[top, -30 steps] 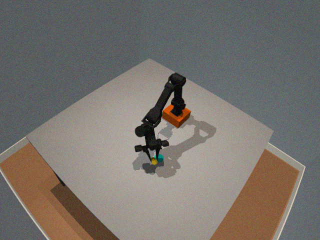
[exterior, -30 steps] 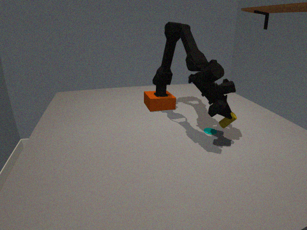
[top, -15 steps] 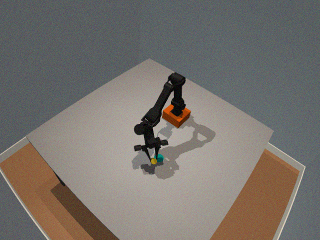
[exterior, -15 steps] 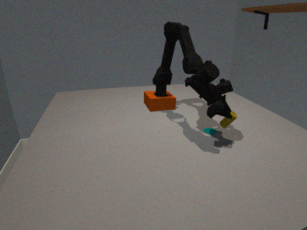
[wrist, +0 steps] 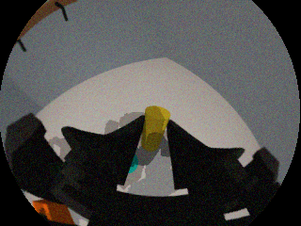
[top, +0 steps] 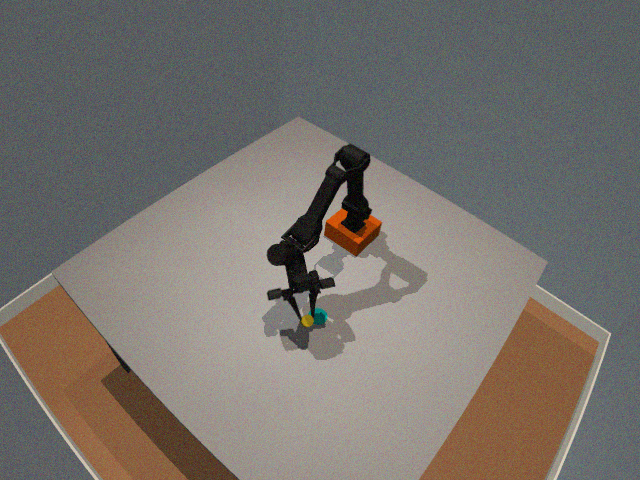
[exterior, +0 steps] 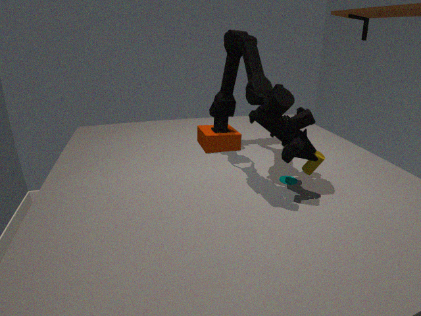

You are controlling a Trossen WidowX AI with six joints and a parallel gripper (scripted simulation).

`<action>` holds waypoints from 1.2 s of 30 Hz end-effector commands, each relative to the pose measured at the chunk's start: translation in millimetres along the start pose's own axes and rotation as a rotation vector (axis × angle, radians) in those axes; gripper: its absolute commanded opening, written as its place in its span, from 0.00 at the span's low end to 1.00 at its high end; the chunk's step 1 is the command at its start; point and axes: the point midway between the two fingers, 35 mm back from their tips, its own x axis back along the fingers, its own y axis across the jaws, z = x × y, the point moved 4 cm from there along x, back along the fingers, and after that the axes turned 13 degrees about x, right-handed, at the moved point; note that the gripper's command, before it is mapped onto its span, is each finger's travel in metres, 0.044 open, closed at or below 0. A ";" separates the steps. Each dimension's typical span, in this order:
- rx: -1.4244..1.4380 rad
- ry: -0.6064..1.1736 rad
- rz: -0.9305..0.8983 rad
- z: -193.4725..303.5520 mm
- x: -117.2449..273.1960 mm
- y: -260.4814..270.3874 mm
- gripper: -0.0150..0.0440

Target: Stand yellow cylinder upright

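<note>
The yellow tall cylinder is held in the air, tilted between lying and upright, its top leaning away from the robot base. My gripper is shut on it near its upper part and points obliquely down and outward. The cyan circle lies flat on the table, partly in shadow. In the exterior view it is below and to the left of the cylinder; in the wrist view the left finger hides part of it.
The orange base block carries the arm and stands behind the circle. A brown shelf with a black bracket shows at the upper right of the exterior view. The arm's shadows fall around the circle.
</note>
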 end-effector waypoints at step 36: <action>0.027 -0.219 -0.010 9.2 21.8 9.0 0.43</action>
